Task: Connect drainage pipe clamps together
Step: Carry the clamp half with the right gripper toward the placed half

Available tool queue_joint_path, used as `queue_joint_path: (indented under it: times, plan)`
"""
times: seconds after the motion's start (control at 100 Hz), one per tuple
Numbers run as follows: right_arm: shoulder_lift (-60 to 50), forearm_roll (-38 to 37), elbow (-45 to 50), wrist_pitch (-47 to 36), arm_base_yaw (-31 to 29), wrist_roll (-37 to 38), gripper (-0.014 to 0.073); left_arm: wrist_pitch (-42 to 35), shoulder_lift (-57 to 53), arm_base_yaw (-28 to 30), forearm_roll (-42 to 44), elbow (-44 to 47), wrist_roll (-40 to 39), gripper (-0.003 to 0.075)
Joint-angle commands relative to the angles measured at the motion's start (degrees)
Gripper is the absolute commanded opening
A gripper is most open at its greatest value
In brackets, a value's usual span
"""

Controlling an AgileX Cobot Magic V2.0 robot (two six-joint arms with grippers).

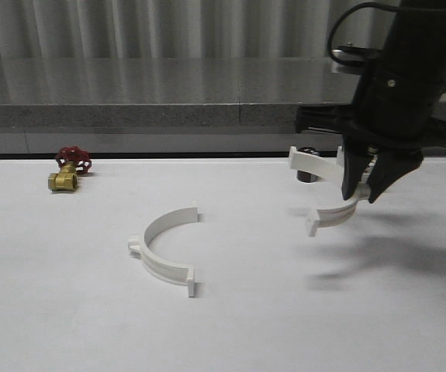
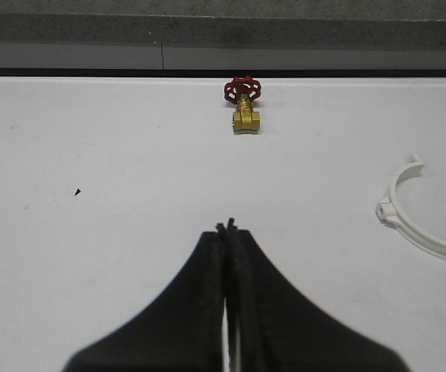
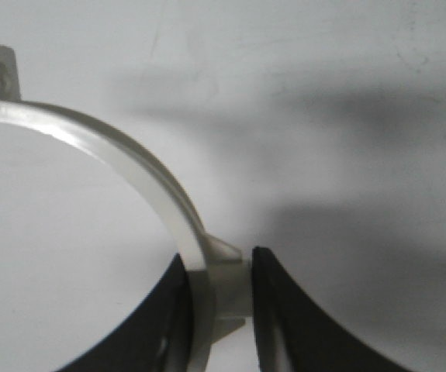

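Note:
One white drainage pipe clamp (image 1: pixel 163 249) lies flat on the table left of centre, its open side facing right; its arc also shows in the left wrist view (image 2: pixel 418 229). The other clamp (image 1: pixel 327 215) hangs above the table at the right, open side facing left. My right gripper (image 1: pixel 368 188) is shut on its middle. In the right wrist view the black fingers (image 3: pixel 273 310) pinch the clamp's outer lug (image 3: pixel 229 273), and the band (image 3: pixel 126 152) curves away to an end tab. My left gripper (image 2: pixel 229 229) is shut on nothing, high over bare table.
A brass valve with a red handwheel (image 1: pixel 68 172) (image 2: pixel 243 103) sits at the back left. A small dark object (image 1: pixel 308 175) stands behind the held clamp. A grey ledge (image 1: pixel 129 115) runs along the table's far edge.

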Motion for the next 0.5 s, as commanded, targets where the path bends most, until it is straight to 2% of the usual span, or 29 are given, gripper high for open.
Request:
queue_joint_path:
  times: [0.0, 0.49]
  plan:
    - [-1.25, -4.39, -3.10, 0.25, 2.33, 5.49, 0.0041, -4.66, 0.47, 0.25, -0.28, -1.62, -0.14, -0.0020]
    - [8.34, -5.63, -13.57, 3.15, 11.62, 10.98, 0.0041, -4.66, 0.47, 0.25, -0.28, -1.62, -0.14, -0.0020]
